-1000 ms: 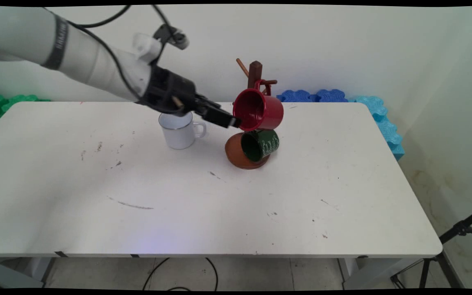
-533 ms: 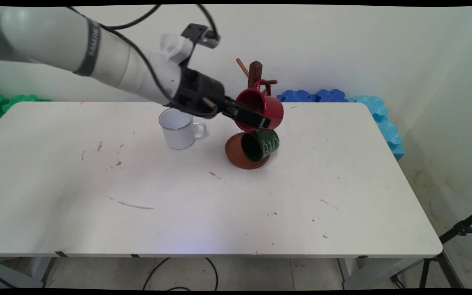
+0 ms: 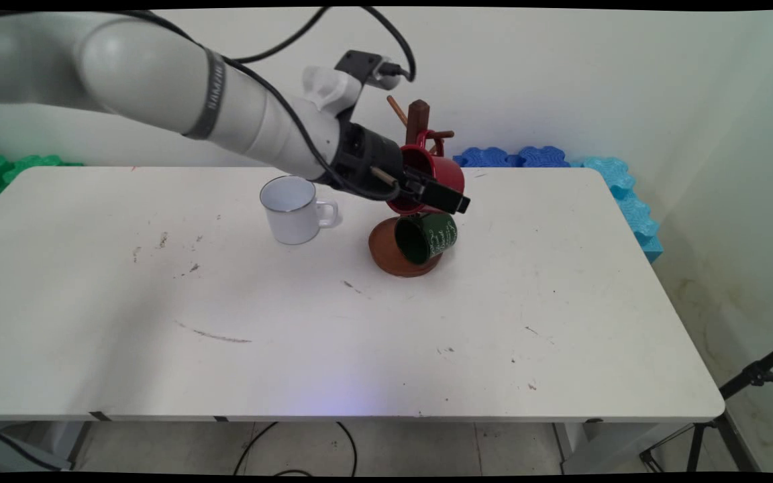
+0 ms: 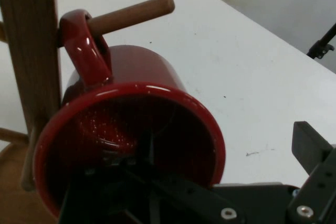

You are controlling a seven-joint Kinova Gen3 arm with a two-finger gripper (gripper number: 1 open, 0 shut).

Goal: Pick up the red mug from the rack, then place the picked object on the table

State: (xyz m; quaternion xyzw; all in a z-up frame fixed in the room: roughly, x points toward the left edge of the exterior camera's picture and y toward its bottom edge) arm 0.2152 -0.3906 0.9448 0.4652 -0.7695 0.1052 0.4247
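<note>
**A:** Where is the claw at this moment?

**B:** I see the claw [image 3: 441, 196] at the red mug [image 3: 435, 176], which hangs by its handle on a peg of the wooden mug tree [image 3: 418, 121]. In the hand view one finger [image 4: 312, 148] is outside the mug wall, on the right side, and the black linkage goes into the mouth of the mug. So the jaws are apart, with the mug wall between them. If they already press on the wall, I cannot tell.

**A:** How does the red mug lie?

**B:** It lies on its side. Its long axis is near to horizontal, the mouth points to the picture's left in the main view, toward the arm, and the bottom points to the right. The handle [image 4: 84, 45] is up, hooked over the peg [image 4: 131, 15]. Inside I see only the dark glaze and the claw's parts.

**A:** What is about it?

**B:** Just under it the green mug [image 3: 427, 236] hangs on the same tree, also with the mouth to the left and a little to the camera. It has white writing on the side. Its inside looks dark; I see nothing in it. The tree stands on a round brown base [image 3: 386, 253] on the desk [image 3: 292, 322].

**A:** And more far away?

**B:** A white mug [image 3: 290, 217] stands upright on the desk, to the left of the tree, handle to the right. What I see of its inside is bare.
</note>
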